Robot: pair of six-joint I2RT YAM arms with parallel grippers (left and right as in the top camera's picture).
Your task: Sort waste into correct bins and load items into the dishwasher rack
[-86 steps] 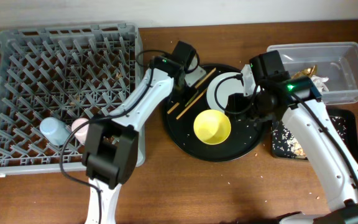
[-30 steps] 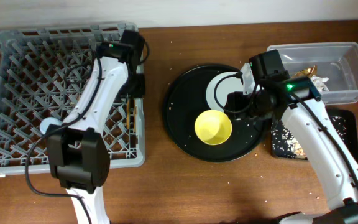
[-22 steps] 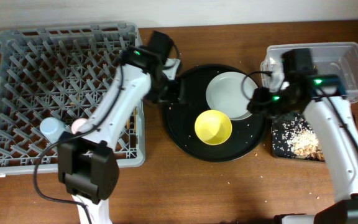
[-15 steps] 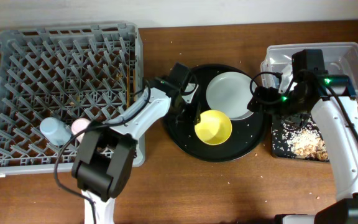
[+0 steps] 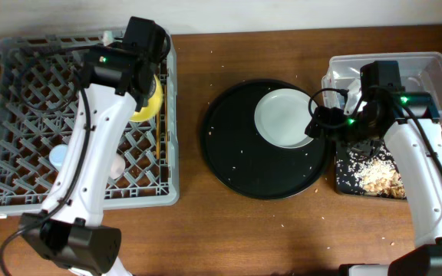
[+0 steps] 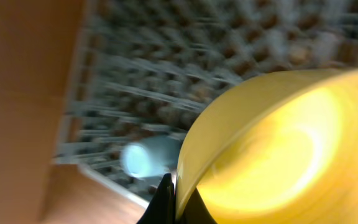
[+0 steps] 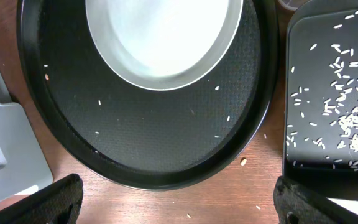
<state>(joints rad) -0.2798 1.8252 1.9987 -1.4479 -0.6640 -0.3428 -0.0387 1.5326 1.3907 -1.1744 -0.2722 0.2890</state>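
View blurred. Yellow bowl (image 6: 278, 155) fills right and lower frame, its rim arcing up from bottom centre. Left gripper (image 6: 176, 205) at bottom centre, dark fingers pinched on that rim. Behind: grey dishwasher rack (image 6: 166, 62), lattice smeared. Small blue cup (image 6: 149, 158) in rack, just beside bowl rim. Bare bench wood (image 6: 23, 93) runs along rack's outer wall

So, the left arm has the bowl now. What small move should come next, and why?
Probably lower the bowl between the pegs of the rack, then open the left gripper. The gripper is clamped on the bowl's rim, and the bowl hangs above the rack's right side, well apart from the blue cup, so it seems to be over a usable spot.
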